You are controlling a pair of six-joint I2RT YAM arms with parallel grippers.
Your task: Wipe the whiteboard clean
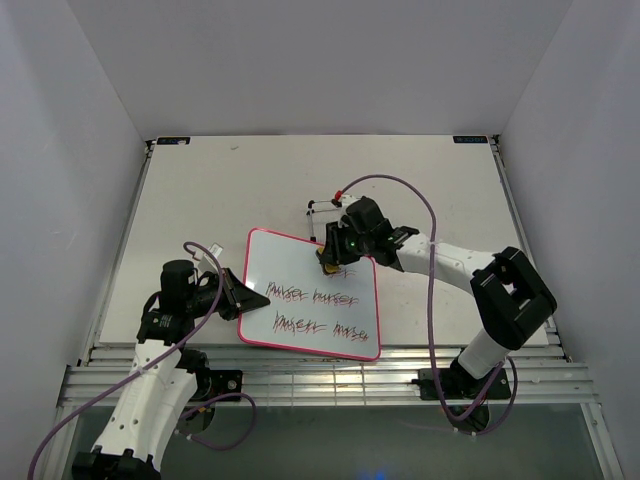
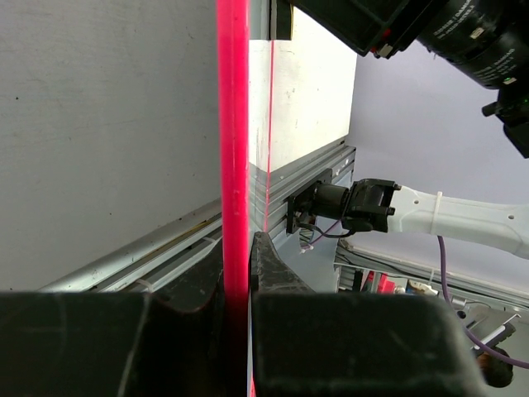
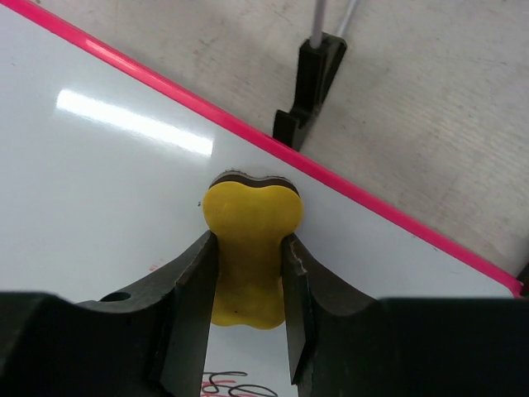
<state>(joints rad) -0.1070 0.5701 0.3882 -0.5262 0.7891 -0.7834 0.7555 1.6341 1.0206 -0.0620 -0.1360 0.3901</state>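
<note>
The whiteboard with a pink-red frame is held up off the table, two rows of scribbles on its lower half. My left gripper is shut on the board's left edge; the left wrist view shows the pink frame pinched between the jaws. My right gripper is shut on the yellow eraser, its dark felt face down on the upper right of the whiteboard. One black clip foot sits just past the frame. Scribbles peek out at the bottom of the right wrist view.
A small white object lies on the table behind the right gripper. A purple cable loops over the right arm. A metal rail runs along the near table edge. White walls enclose the table.
</note>
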